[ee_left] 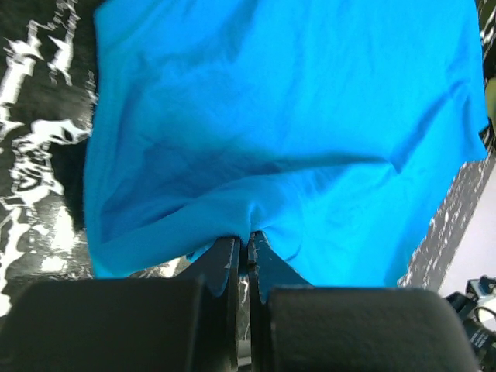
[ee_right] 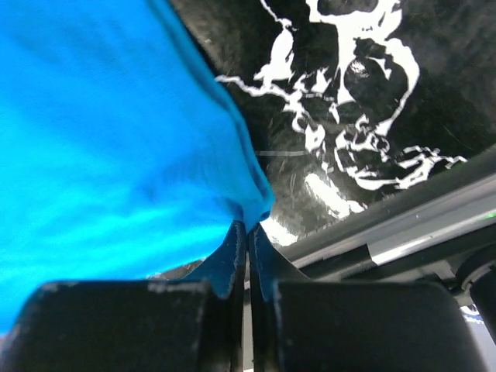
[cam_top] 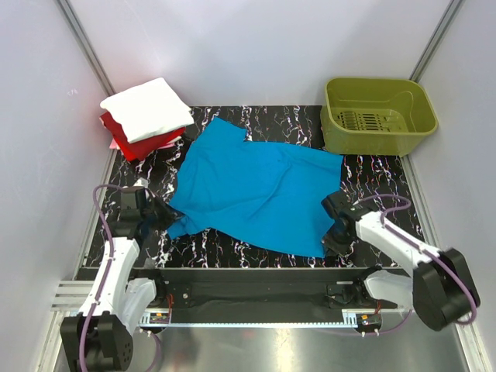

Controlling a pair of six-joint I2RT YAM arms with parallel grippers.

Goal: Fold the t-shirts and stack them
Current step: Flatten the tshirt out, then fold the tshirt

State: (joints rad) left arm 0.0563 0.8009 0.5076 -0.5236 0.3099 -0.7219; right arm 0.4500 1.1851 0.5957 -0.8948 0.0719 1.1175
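Progress stands at two of three: you have the white t-shirt folded atop the red t-shirt at the far-left corner of the counter, while the turquoise t-shirt lies spread mid-counter, unfolded, its near edge pinched by your left gripper and right gripper.

The scene is being lit brightly and evenly; glare is being thrown off the table, and wrist-view foregrounds are being blurred.
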